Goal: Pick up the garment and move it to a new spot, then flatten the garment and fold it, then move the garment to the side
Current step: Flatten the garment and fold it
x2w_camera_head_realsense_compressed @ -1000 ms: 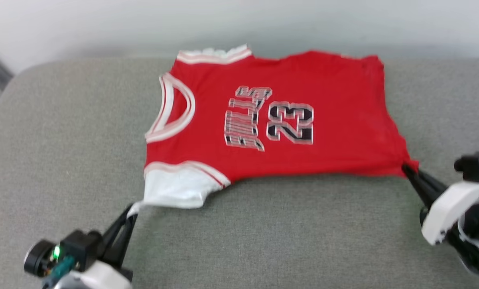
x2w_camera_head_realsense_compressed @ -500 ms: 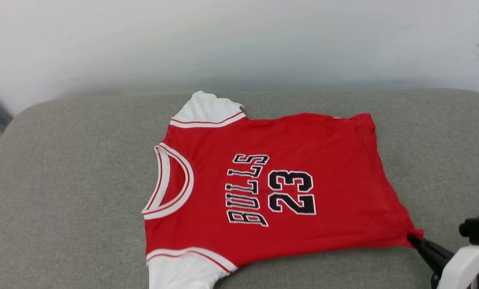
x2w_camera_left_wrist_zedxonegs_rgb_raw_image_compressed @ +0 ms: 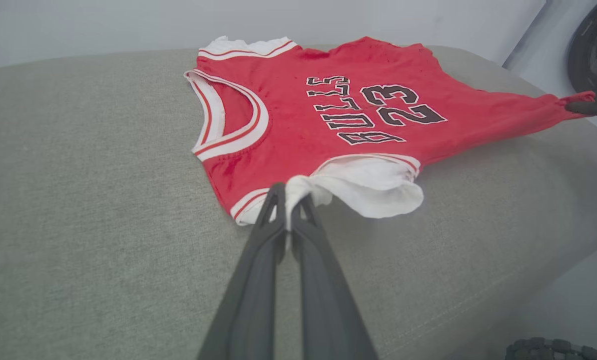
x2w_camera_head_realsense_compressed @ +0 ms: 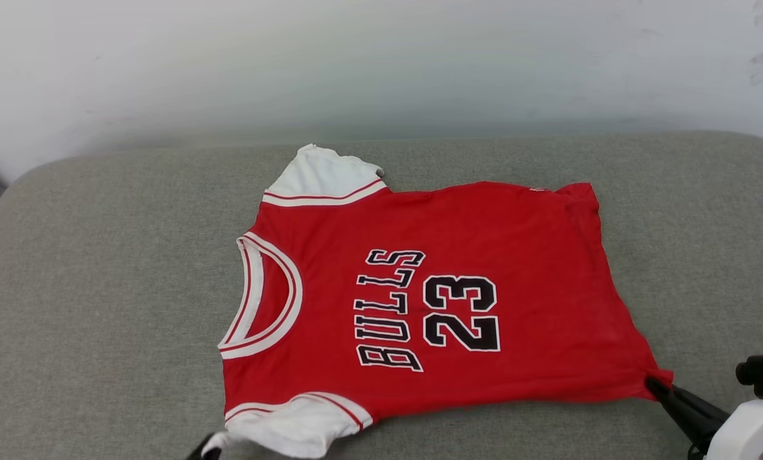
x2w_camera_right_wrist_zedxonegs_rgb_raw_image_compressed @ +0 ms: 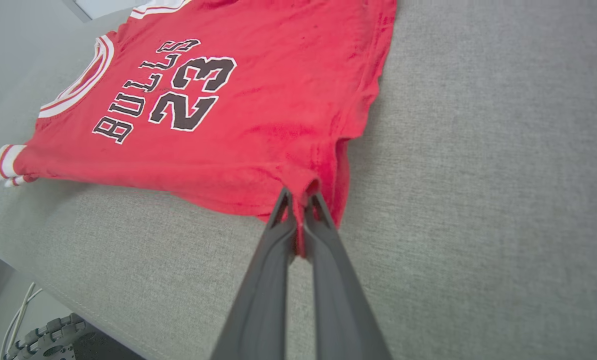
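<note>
Head view: garment [x2w_camera_head_realsense_compressed: 432, 300], spread face-up on grey cushion [x2w_camera_head_realsense_compressed: 100, 287]; judged light, limp, easily wrinkled. Left wrist view: left gripper [x2w_camera_left_wrist_zedxonegs_rgb_raw_image_compressed: 291, 196] pinched on white sleeve [x2w_camera_left_wrist_zedxonegs_rgb_raw_image_compressed: 373, 182]. Right wrist view: right gripper [x2w_camera_right_wrist_zedxonegs_rgb_raw_image_compressed: 301, 200] pinched on red hem [x2w_camera_right_wrist_zedxonegs_rgb_raw_image_compressed: 323, 175] corner. Corners likely the best holds.

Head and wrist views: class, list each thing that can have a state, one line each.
garment: spread out, lettering up, on the grey cushion.
left gripper: shut on the garment's white sleeve.
right gripper: shut on the garment's red hem corner.
</note>
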`<state>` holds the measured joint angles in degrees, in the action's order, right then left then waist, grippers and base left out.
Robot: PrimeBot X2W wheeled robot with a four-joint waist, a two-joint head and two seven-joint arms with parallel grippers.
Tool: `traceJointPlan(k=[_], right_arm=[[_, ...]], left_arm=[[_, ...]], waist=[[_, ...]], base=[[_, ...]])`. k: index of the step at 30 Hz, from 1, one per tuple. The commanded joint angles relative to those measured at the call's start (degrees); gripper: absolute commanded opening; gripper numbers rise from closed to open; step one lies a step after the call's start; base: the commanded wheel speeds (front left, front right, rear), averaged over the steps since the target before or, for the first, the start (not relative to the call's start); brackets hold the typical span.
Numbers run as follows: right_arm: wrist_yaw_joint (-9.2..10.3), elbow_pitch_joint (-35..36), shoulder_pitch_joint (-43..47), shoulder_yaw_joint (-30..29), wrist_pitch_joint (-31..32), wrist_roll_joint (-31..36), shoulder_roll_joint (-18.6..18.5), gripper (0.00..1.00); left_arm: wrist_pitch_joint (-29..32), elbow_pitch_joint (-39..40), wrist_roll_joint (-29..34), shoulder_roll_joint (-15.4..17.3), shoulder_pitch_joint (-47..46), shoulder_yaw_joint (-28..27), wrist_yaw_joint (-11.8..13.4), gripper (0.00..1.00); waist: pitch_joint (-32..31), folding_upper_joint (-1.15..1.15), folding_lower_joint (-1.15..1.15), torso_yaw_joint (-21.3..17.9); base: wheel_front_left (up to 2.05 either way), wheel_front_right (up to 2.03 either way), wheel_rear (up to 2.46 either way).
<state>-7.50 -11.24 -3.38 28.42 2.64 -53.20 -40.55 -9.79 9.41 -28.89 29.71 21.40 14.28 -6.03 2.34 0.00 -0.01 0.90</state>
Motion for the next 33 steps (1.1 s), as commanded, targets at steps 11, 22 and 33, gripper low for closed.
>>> traceJointPlan(k=[11,22,33], right_arm=[[0.03,2.14,-4.70,-4.13,3.54,2.43,2.18,0.00],[0.03,-2.87,-16.77,-4.37,8.10,9.67,6.52,0.00],[0.04,-8.81,-20.61,-1.96,8.45,11.69,8.87,0.05]], left_arm=[[0.19,0.65,-1.08,-0.07,-14.03,-1.25,-0.38,0.00],[3.85,-11.17,-1.64,1.33,-33.09,0.28,-1.02,0.00],[3.44,-22.85,0.69,0.18,-40.50,4.05,-0.73,0.79]], waist=[[5.45,0.00,0.01,-0.88],[16.27,0.00,0.01,-1.62],[18.04,0.00,0.01,-0.94]], base=[[0.00,0.00,0.00],[0.00,0.00,0.00],[0.00,0.00,0.00]])
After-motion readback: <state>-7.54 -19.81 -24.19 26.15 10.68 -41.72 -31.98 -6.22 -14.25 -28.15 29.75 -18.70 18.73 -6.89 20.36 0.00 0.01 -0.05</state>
